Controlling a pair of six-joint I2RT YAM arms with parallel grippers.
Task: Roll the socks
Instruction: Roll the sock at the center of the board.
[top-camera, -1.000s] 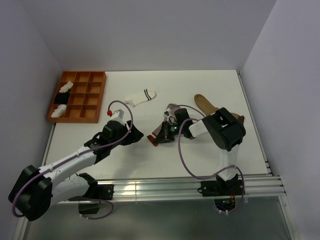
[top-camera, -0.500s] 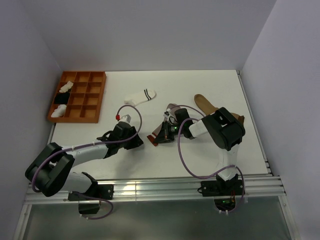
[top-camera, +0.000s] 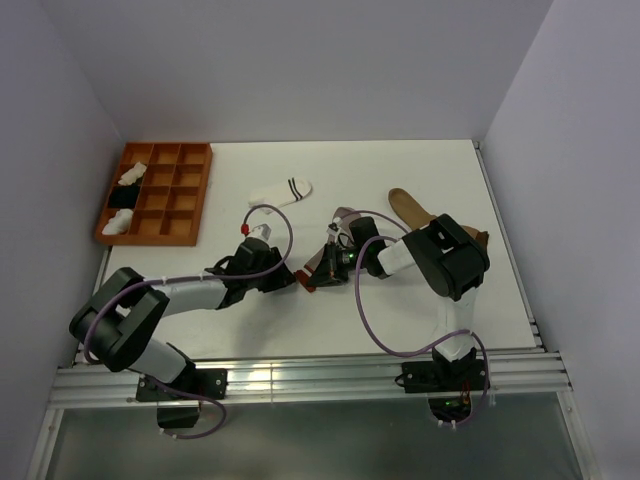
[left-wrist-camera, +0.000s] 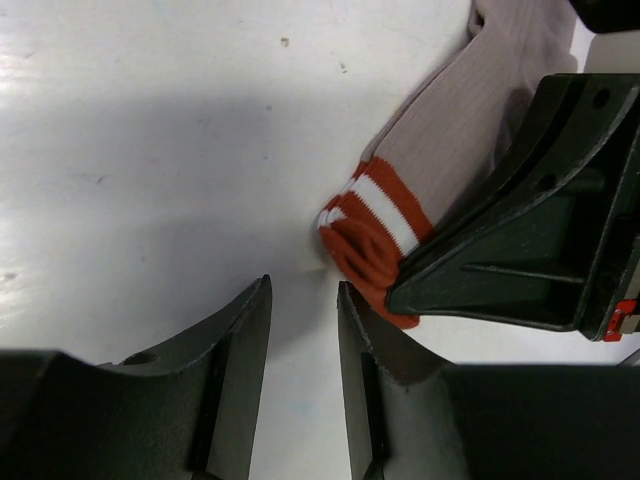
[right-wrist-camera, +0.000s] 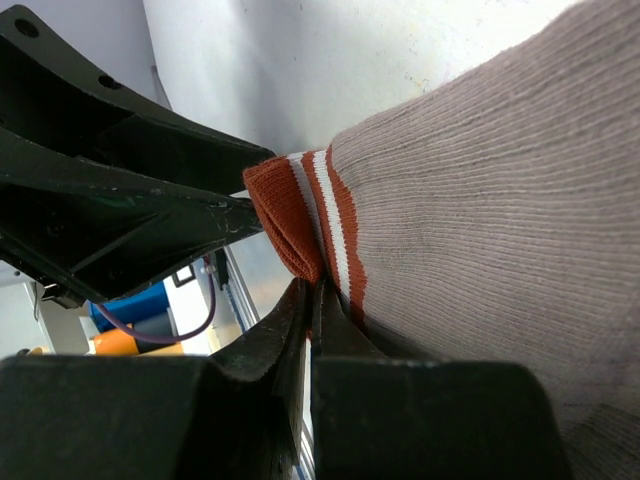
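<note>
The grey sock (top-camera: 344, 214) with the red-striped cuff (top-camera: 306, 284) lies mid-table. Its cuff end is folded over (left-wrist-camera: 375, 235). My right gripper (top-camera: 318, 273) is shut on that cuff, pinching the red edge (right-wrist-camera: 300, 250) between its jaws (right-wrist-camera: 315, 292). My left gripper (top-camera: 289, 278) is open and empty, low over the table just left of the cuff, with its right fingertip (left-wrist-camera: 350, 305) close to the red fabric. The white sock with dark stripes (top-camera: 282, 193) lies flat behind. The tan-brown sock (top-camera: 408, 208) lies at the right, partly behind the right arm.
An orange compartment tray (top-camera: 190, 190) at the back left holds white bundles and a black one. The right gripper's black body (left-wrist-camera: 530, 240) sits directly right of the left fingers. The arms' cables loop above the table.
My left gripper has moved right across the table to the red cuff. The right gripper and the grey sock have stayed put.
</note>
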